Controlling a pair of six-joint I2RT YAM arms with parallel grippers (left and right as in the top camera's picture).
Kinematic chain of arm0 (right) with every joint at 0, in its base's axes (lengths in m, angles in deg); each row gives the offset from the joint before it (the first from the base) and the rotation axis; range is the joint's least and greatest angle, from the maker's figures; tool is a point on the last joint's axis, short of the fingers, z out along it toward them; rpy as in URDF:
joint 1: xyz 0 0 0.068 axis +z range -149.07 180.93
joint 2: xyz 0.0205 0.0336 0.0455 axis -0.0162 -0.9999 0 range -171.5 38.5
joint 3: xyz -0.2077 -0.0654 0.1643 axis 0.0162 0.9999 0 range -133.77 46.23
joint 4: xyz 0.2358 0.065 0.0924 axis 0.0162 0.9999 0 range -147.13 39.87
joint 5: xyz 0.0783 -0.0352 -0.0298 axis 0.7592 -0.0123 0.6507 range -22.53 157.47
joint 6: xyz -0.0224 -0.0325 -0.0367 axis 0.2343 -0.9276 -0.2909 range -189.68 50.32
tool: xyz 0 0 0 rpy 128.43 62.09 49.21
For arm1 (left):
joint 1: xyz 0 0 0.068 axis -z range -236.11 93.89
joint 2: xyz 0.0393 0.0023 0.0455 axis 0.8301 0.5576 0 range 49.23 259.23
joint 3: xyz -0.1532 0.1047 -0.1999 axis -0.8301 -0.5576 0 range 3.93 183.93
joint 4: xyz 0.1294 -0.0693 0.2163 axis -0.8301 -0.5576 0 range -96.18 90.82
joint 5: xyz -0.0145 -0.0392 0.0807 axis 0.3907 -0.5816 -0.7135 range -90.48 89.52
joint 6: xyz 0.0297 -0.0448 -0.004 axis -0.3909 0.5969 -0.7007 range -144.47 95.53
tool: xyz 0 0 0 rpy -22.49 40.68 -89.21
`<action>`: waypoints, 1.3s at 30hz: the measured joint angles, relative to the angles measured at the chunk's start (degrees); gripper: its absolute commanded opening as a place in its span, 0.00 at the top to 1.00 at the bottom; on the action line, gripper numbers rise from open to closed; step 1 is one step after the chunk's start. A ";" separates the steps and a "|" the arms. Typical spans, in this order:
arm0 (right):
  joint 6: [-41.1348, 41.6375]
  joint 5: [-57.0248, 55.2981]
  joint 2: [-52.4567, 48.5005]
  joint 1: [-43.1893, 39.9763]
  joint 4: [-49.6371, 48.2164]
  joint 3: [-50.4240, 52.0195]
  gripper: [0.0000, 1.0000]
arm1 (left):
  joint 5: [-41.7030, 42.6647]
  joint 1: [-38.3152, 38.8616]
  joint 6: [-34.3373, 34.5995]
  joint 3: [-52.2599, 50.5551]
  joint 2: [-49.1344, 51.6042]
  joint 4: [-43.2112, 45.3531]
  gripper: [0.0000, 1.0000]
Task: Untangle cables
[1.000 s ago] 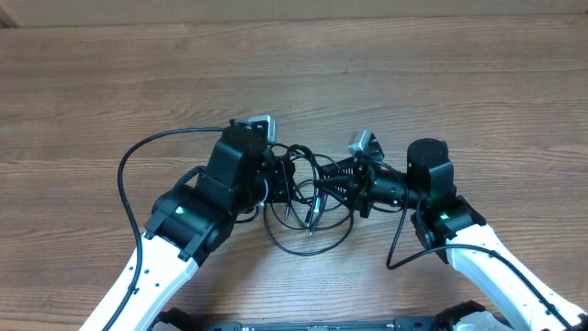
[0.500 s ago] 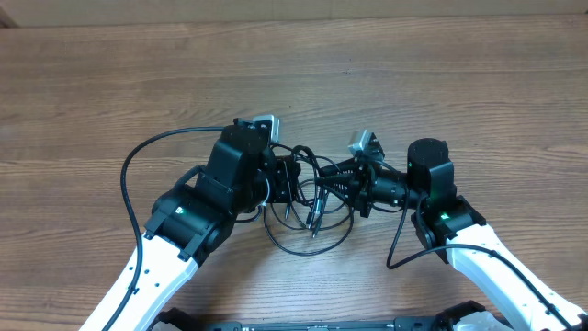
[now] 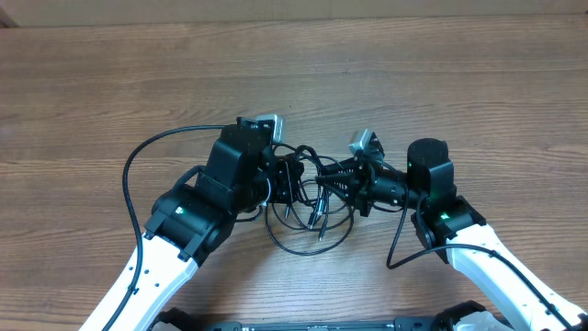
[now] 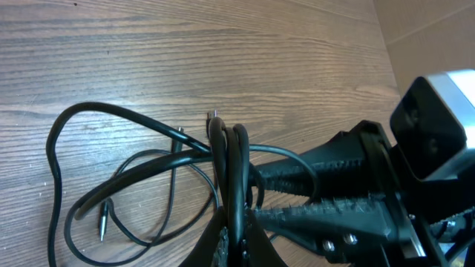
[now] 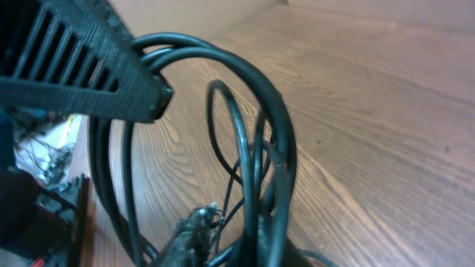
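Note:
The cables (image 3: pixel 308 204) are a tangle of thin black cords with small plugs, lying and partly lifted between my two grippers at the table's middle. My left gripper (image 3: pixel 287 179) is shut on a bunch of cable strands (image 4: pixel 228 170) that stand up from its jaws (image 4: pixel 236 241). My right gripper (image 3: pixel 323 184) faces it from the right and is closing on other loops (image 5: pixel 260 170) of the same tangle. A loose plug end (image 4: pixel 103 220) lies on the wood. The grippers' fingertips nearly touch.
The wooden table (image 3: pixel 441 83) stretches bare behind and to both sides. A thicker black arm cable (image 3: pixel 138 175) arcs left of my left arm; another (image 3: pixel 400 244) hangs by my right arm. The right gripper's black fingers (image 4: pixel 334 193) fill the left wrist view's lower right.
The left gripper has shifted slightly right, toward the right gripper. The hanging loops and plug ends have shifted a little right with it. The right arm has barely moved.

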 measured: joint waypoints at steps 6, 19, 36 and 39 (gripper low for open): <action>0.22 -0.68 0.00 -0.07 0.15 0.00 0.96 | 0.22 0.00 0.00 0.00 0.00 0.00 0.96; 0.22 -0.79 0.00 -0.04 0.04 0.00 0.96 | -0.59 0.00 0.07 0.00 0.00 0.00 0.96; 0.24 -0.33 0.00 0.07 1.05 0.00 0.96 | -19.89 0.02 31.65 0.00 0.02 -9.09 0.95; 0.24 -0.35 0.00 0.07 1.05 0.00 0.96 | -20.92 0.02 34.53 0.00 0.02 -9.57 0.96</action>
